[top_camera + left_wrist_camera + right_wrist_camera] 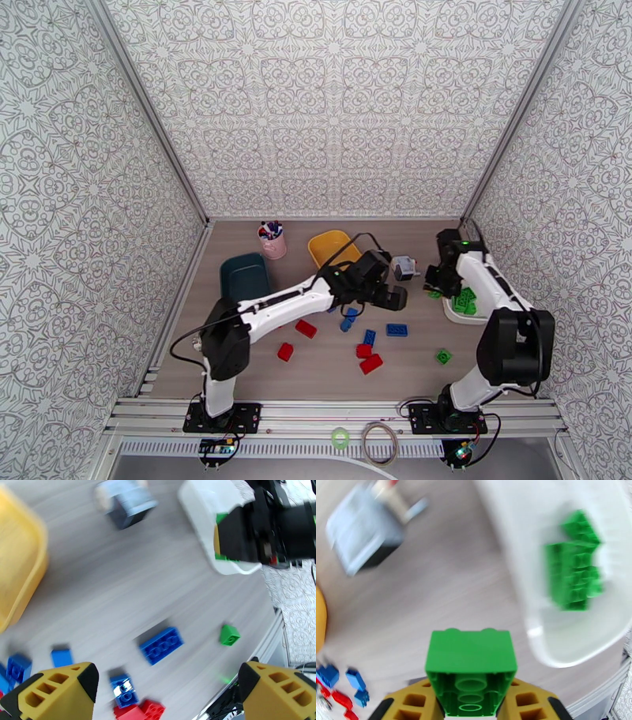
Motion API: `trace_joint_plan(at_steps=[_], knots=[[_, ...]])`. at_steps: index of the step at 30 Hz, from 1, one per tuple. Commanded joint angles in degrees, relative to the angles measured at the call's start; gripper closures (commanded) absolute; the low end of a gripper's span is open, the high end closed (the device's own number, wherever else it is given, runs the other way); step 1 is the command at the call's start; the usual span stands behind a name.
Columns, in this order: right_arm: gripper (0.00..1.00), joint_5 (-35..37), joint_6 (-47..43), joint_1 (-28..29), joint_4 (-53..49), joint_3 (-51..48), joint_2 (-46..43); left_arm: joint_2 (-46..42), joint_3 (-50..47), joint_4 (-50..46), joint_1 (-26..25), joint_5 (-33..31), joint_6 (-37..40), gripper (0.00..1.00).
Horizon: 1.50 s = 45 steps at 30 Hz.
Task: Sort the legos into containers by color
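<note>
right gripper (471, 705) clamped on green lego (470, 657), left gripper (166, 673) wide open

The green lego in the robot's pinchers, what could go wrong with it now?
1. The right gripper pinches the green lego by one end, so it might twist or slip out.
2. The lego hangs over the table beside the white tray, not above it; letting go now would likely miss or hit the rim.
3. The left gripper, open, reaches close to the right arm; they might bump.
</note>
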Motion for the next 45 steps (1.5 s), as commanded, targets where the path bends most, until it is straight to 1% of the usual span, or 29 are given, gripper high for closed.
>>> trace_joint_plan(at_steps=[1,5,8,9,10,13,16,20,23,24,25,29,31,34,37,38,41,42,43,45], knots=[[0.83,5.09,-2.57,-5.01,-2.81,2.84,-0.54,2.26,5.17,-1.93,-1.86,1.06,4.91,0.01],[0.84,6.45,-3.74,-10.33,-2.83,4.95,1.32,2.94,6.41,0.42,-3.8,-2.34,7.02,0.01],[0.82,6.93,-4.47,-12.71,-3.09,6.42,3.83,3.75,8.11,-1.63,-3.63,-2.23,6.48,0.01],[0.79,7.05,-4.63,-13.15,-3.18,6.9,4.82,3.96,8.79,-2.99,-3.34,-2.1,6.06,0.01],[0.73,7.19,-4.8,-13.39,-3.35,7.41,5.72,4.09,8.94,-4.05,-3.08,-2.22,5.7,0.01],[0.52,6.89,-5.03,-13.54,-3.24,8.25,7.11,3.16,7.57,-5.45,-2.03,-2.44,4.11,0.01],[0.37,5.42,-4.64,-13.49,-2.66,8.07,6.69,0.35,4.4,-5.05,-1.03,-4.18,2.79,0.01],[0.26,2.72,-3.78,-12.86,-1.02,6.65,3.14,-3.96,-0.4,-4.4,-0.22,-7.8,1.4,0.01],[0.23,1.56,-2.29,-10.47,-1.52,6.46,-0.23,-6.71,-3.69,-4.9,0.3,-10.11,0.08,0.01],[0.23,1.74,-1.37,-8.69,-2.19,6.57,-1.24,-7.6,-4.9,-5.25,0.38,-11.15,-0.52,0.01],[0.02,2.76,-0.45,-6.34,-2.62,6.59,-2.01,-8.59,-6.17,-5.6,0.48,-12.23,-1.19,0.01],[0.01,6.61,2.11,4.56,-6.49,7.12,-2.58,-12.29,-11.81,-6.68,1.14,-15.31,-4.84,0.01],[0.01,8.96,5.18,10.01,-8.13,7.15,-2.85,-14.65,-15.23,-6.62,1.43,-16.5,-6.79,0.01],[0.01,7.27,7.7,16.28,-9.85,7.62,-3.12,-18.18,-19.97,-6.42,1.71,-17.94,-9.16,0.01],[0.01,9.38,9.41,21.53,-9.91,7.21,-5.56,-21.42,-23.93,-7.12,1.77,-19.33,-11.37,0.01],[0.01,10.53,10.13,22.48,-9.62,6.52,-6.89,-22.76,-25.44,-7.33,1.81,-19.86,-12.1,0.01],[0.01,11.31,12.93,22.52,-6.89,1.7,-11.56,-26.65,-30.0,-8.05,1.9,-20.88,-14.3,0.01],[0.01,8.51,11.97,22.02,-5.38,0.11,-12.64,-27.65,-31.25,-8.45,1.91,-21.14,-14.95,0.01],[0.01,3.08,10.22,21.36,-3.98,-1.7,-13.18,-29.06,-32.75,-8.77,2.06,-21.24,-15.72,0.01],[0.01,-3.89,8.67,21.58,-2.58,-4.91,-13.51,-31.27,-35.25,-9.98,2.16,-21.38,-17.22,0.01]])
